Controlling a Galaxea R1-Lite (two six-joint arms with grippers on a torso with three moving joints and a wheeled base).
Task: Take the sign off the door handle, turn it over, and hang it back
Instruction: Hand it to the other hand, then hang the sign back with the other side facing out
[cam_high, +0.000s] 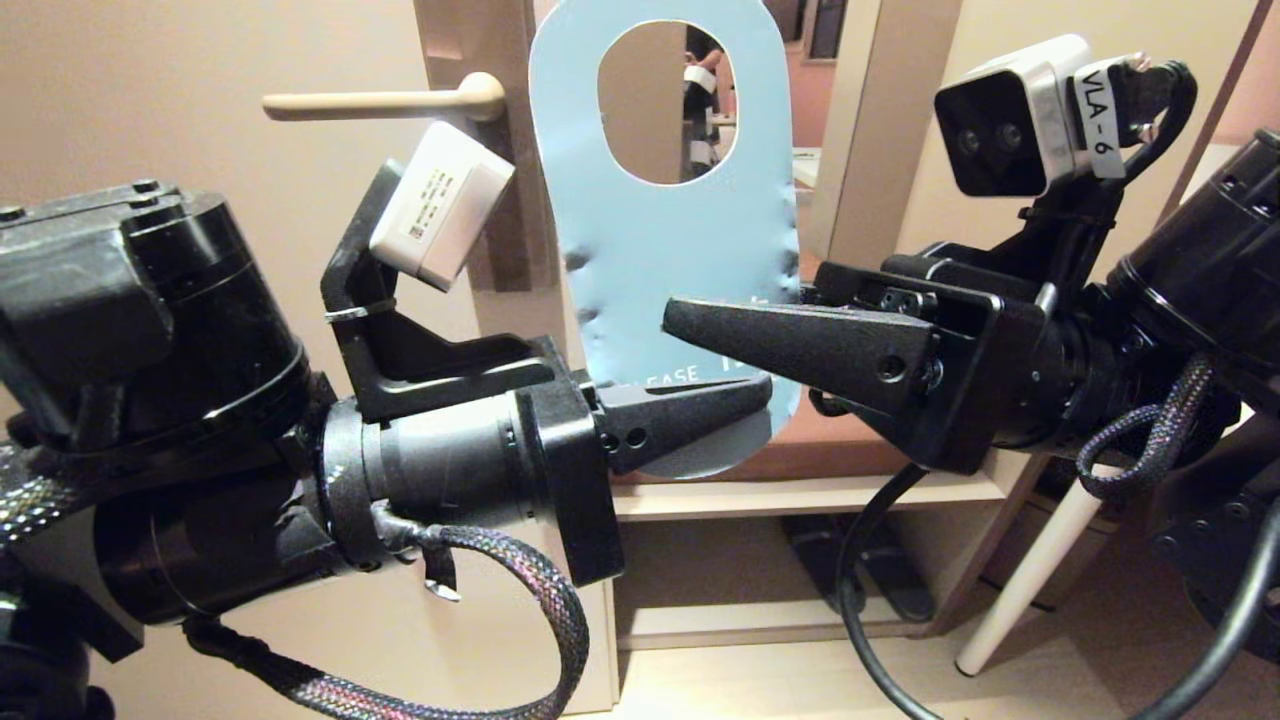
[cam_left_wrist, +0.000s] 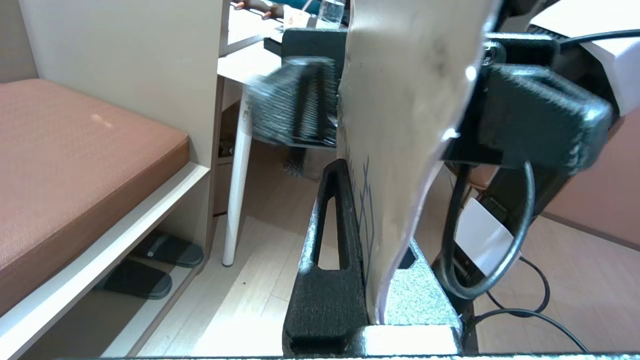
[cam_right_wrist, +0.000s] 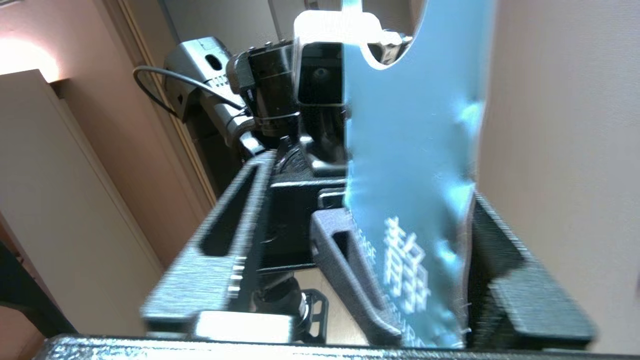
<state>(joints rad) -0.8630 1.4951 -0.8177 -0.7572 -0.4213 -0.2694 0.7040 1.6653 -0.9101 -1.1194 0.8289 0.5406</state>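
With the door handle (cam_high: 385, 101) bare up on the left, the sign (cam_high: 660, 250) is clearly off it — left gripper (cam_high: 700, 415) clamped on its bottom edge, blue face toward the robot. Right gripper (cam_high: 740, 320) straddles it with jaws parted — flip looks mid-handover, rehanging still to do.

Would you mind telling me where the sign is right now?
In the head view the sign is off the door handle, upright just right of it at centre, its lower end pinched by the left gripper.
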